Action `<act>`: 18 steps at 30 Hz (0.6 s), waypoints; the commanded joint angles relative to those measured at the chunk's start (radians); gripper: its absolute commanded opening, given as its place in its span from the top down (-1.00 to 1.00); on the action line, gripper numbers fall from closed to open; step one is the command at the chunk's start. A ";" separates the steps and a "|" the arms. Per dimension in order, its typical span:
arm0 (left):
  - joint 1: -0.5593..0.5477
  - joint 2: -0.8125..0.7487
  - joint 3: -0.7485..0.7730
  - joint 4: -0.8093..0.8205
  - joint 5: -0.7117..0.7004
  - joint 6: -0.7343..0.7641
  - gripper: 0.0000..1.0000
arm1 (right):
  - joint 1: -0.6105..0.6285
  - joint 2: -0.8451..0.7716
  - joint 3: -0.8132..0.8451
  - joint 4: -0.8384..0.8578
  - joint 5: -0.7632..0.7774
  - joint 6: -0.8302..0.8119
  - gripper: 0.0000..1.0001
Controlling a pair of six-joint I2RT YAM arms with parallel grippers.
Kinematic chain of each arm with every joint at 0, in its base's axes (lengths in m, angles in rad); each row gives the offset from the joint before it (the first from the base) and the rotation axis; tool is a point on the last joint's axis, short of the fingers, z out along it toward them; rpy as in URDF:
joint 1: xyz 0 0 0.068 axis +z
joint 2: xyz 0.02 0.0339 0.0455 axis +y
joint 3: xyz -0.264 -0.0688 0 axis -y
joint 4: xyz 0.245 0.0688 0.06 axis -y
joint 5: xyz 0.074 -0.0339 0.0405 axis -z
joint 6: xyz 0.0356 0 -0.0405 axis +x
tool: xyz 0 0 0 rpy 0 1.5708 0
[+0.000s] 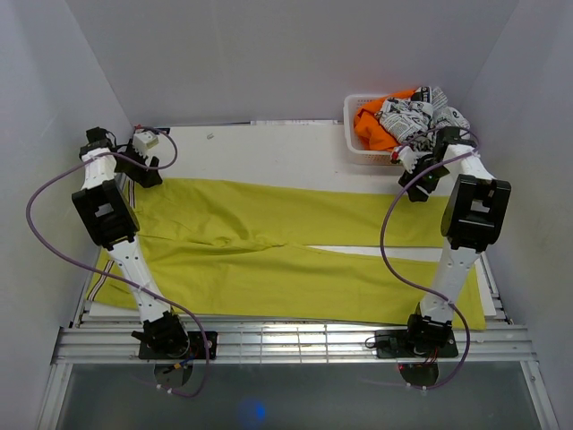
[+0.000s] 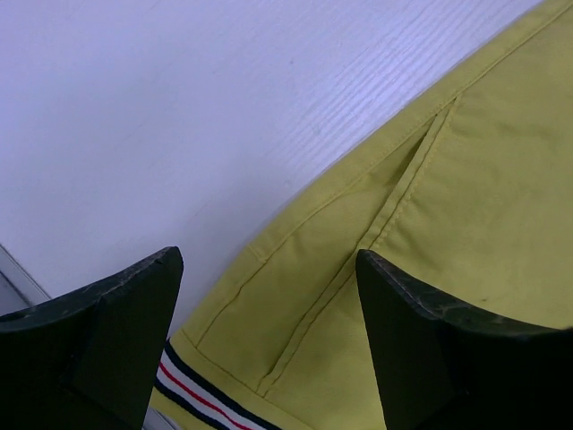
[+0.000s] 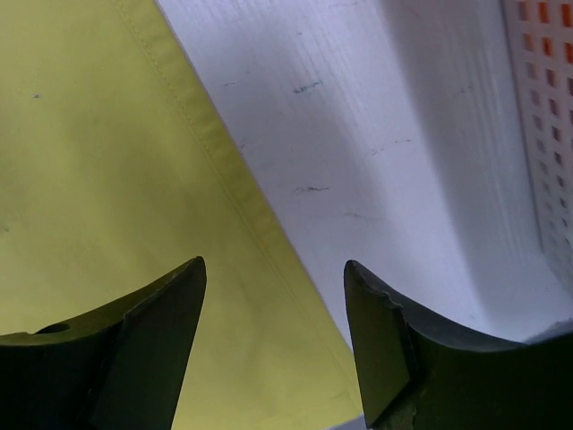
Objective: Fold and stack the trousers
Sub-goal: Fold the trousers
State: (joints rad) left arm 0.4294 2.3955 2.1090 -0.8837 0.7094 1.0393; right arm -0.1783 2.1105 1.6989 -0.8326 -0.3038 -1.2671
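Observation:
The mustard-yellow trousers (image 1: pixel 269 242) lie spread flat across the table, waistband at the left, both legs running right. My left gripper (image 1: pixel 143 166) hovers open over the far waistband corner; the left wrist view shows the pocket seam (image 2: pixel 394 197) and the striped label (image 2: pixel 201 394) between its jaws. My right gripper (image 1: pixel 419 188) is open over the far leg's hem end; the right wrist view shows the hem edge (image 3: pixel 224 179) between the jaws, with nothing gripped.
A white perforated basket (image 1: pixel 363 148) at the back right holds an orange garment (image 1: pixel 374 125) and a black-and-white printed cloth (image 1: pixel 416 116). The basket wall shows in the right wrist view (image 3: pixel 546 134). White walls enclose the table on three sides.

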 commanded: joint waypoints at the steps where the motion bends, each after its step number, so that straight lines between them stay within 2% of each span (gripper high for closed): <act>1: 0.005 -0.030 -0.017 -0.011 0.071 0.050 -0.77 | -0.012 0.038 0.024 -0.016 -0.021 -0.144 -0.38; 9: 0.031 -0.004 0.006 -0.020 0.084 0.080 -0.79 | -0.018 0.097 -0.041 -0.086 0.046 -0.247 -0.33; 10: 0.031 -0.001 0.002 -0.020 0.067 0.091 -0.79 | -0.018 0.097 -0.056 -0.083 0.064 -0.253 -0.23; 11: 0.032 0.002 -0.001 -0.020 0.058 0.103 -0.78 | -0.018 0.104 -0.071 -0.080 0.069 -0.256 -0.03; 14: 0.039 0.030 -0.001 -0.026 0.024 0.130 -0.78 | -0.018 0.117 -0.073 -0.080 0.074 -0.245 0.30; 16: 0.040 0.053 0.003 -0.037 0.009 0.160 -0.78 | -0.018 0.120 -0.074 -0.085 0.074 -0.244 0.42; 18: 0.040 0.071 0.008 -0.037 -0.022 0.168 -0.77 | -0.018 0.115 -0.076 -0.086 0.075 -0.244 0.63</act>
State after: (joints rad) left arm 0.4629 2.4413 2.0956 -0.8921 0.7166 1.1458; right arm -0.1856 2.1677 1.6768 -0.9092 -0.3042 -1.4715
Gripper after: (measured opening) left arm 0.888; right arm 0.205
